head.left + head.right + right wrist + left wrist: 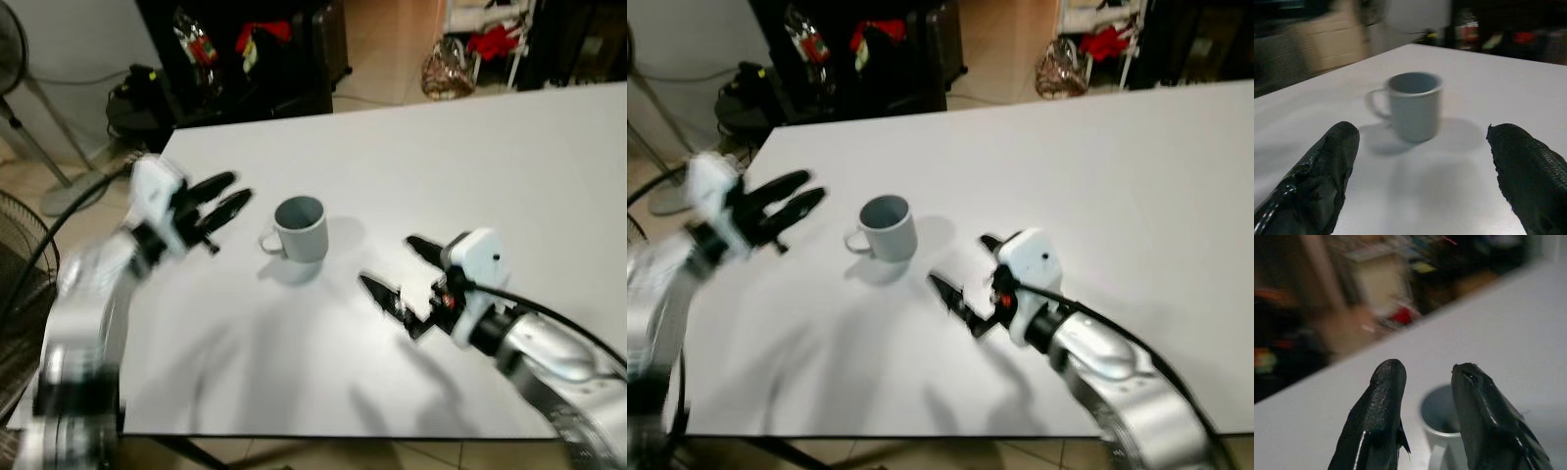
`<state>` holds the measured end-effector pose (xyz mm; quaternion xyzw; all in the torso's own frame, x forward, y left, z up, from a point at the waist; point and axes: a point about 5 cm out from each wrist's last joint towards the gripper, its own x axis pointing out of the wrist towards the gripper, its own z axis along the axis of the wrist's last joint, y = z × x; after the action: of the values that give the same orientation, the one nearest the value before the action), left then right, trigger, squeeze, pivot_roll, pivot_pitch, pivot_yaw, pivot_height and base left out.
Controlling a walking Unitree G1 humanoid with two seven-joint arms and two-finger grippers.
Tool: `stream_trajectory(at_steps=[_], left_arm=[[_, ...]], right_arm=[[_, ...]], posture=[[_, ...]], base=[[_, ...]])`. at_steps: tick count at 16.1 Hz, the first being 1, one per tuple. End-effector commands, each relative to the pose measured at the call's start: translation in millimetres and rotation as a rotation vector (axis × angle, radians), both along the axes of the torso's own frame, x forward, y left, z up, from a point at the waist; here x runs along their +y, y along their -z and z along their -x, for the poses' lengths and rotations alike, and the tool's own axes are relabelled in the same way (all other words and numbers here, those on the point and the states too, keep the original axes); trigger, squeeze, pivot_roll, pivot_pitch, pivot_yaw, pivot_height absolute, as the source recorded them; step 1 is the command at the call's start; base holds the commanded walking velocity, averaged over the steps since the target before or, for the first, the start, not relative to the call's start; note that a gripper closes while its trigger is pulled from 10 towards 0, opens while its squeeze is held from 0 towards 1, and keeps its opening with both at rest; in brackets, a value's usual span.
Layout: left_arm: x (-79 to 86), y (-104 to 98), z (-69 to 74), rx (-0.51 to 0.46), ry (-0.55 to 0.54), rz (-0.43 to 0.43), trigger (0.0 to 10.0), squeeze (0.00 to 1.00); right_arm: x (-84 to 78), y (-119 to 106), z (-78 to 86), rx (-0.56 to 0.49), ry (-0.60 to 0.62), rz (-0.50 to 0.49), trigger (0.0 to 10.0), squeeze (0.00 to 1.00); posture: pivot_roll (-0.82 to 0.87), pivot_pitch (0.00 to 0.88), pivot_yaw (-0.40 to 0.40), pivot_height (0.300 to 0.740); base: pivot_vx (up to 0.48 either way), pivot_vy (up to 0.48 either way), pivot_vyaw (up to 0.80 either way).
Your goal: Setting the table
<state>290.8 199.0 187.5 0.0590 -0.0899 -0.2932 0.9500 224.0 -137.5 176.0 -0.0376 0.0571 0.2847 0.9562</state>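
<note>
Mug (302, 228) in grey stands upright a little left of the middle of the left eye view, on the white table (470, 157), its handle turned toward the left of the frame and its opening showing empty. Left of it, in the middle left of the frame, the left gripper (219, 197) hovers near the handle side without touching, its two black fingers only a little apart and holding nothing; the arm behind it is smeared with blur. In the lower right of the frame the right gripper (394, 268) is held well above the table with its fingers spread wide, released and empty, pointing toward the mug with a stretch of bare tabletop between (the right wrist view shows the mug squarely between the two fingertips, farther off). Beyond the far table edge, along the top of the frame, lies dark clutter (235, 59) with red patches, and a fan (18, 59) stands in the upper left corner.
</note>
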Motion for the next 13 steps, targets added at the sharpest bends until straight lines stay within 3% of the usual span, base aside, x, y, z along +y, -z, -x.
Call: stream_trajectory(at_steps=[1, 2, 4, 6, 9, 13], left_arm=[[2.5, -6.3, 11.5, -0.031, -0.11, 0.012, 10.0, 0.0], [-0.7, 3.2, 27.1, -0.019, -0.18, 0.034, 10.0, 0.0], [-0.2, 7.4, 37.5, 0.008, -0.27, 0.059, 10.0, 0.0], [-18.7, 14.4, 58.4, 0.075, -0.313, 0.091, 10.0, 0.0], [-26.8, 18.0, 64.9, 0.1, -0.354, 0.094, 10.0, 0.0], [-26.2, 21.8, 66.8, 0.148, -0.387, 0.072, 10.0, 0.0]], right_arm=[[-3.3, 1.3, -2.2, -0.015, 0.098, -0.036, 10.0, 0.0], [-3.7, 5.0, 0.0, -0.016, 0.154, -0.087, 10.0, 0.0], [-2.1, 9.0, 2.7, -0.009, 0.192, -0.112, 10.0, 0.0], [4.4, 16.3, 8.8, 0.017, 0.201, -0.129, 10.0, 0.0], [3.7, 19.4, 3.1, 0.035, 0.233, -0.153, 10.0, 0.0], [-1.3, 19.3, -1.3, 0.021, 0.255, -0.098, 10.0, 0.0]], posture=[[-0.14, 0.0, 0.143, 0.74], [-0.13, 0.0, 0.132, 0.74], [-0.13, 0.0, 0.123, 0.74], [-0.1, 0.0, 0.096, 0.74], [-0.09, 0.0, 0.081, 0.74], [-0.09, 0.0, 0.078, 0.74]], base=[[0.0, 0.0, 0.0], [0.0, 0.0, 0.0], [0.0, -0.12, 0.0], [0.0, -0.371, 0.0], [0.0, -0.451, 0.0], [0.0, -0.454, 0.0]])
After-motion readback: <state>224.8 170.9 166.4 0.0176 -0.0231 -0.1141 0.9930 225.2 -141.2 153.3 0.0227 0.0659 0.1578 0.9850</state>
